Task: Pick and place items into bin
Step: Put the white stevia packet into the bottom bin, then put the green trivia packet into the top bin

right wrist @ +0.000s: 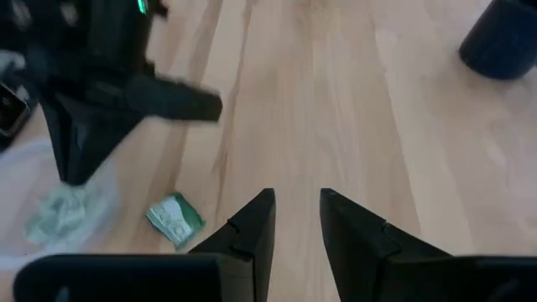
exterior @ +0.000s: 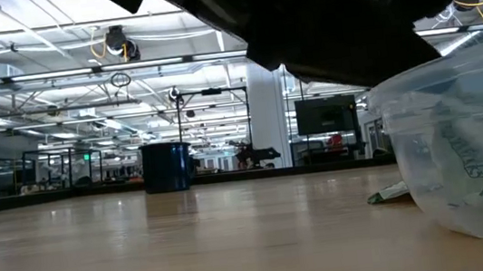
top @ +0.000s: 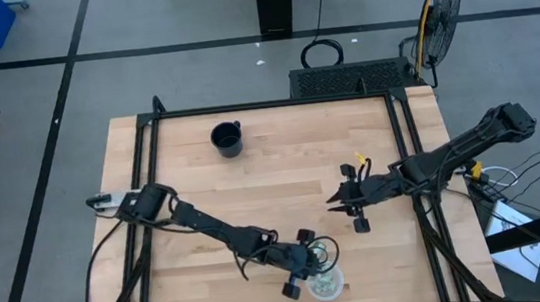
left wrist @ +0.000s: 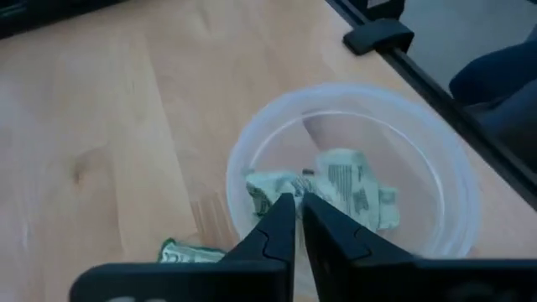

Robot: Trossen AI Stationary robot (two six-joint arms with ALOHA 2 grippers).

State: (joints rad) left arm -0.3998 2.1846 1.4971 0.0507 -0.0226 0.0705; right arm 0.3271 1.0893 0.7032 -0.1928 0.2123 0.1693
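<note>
Packets [left wrist: 336, 189] are lying crumpled in my clear round bin [left wrist: 453, 180], which is sitting near the table's front edge in the high view. In the left wrist view I am counting two in there, pale green and white, overlapping one another; crumpled as they are, I cannot tell which way their long axes are running. One more packet [right wrist: 175, 220] is lying flat on the wooden table [top: 282, 170] just beside the bin's wall, outside it; in the right wrist view its long axis is running at a slant to the wood grain. That is making three packets in all that I can count.

My left gripper [left wrist: 299, 210] is hovering directly over the bin, its tip pointing down at the packets inside. Its two fingers [left wrist: 273, 231] are standing almost together, with only a thin slit between them, and they are holding nothing.

My right gripper [right wrist: 295, 201] is hanging over bare wood toward the table's right side, well apart from the bin. Its fingers are parted by a moderate gap and are carrying nothing.

One black mug [top: 227, 138] is standing upright at the far side of the table, well apart from both grippers.
</note>
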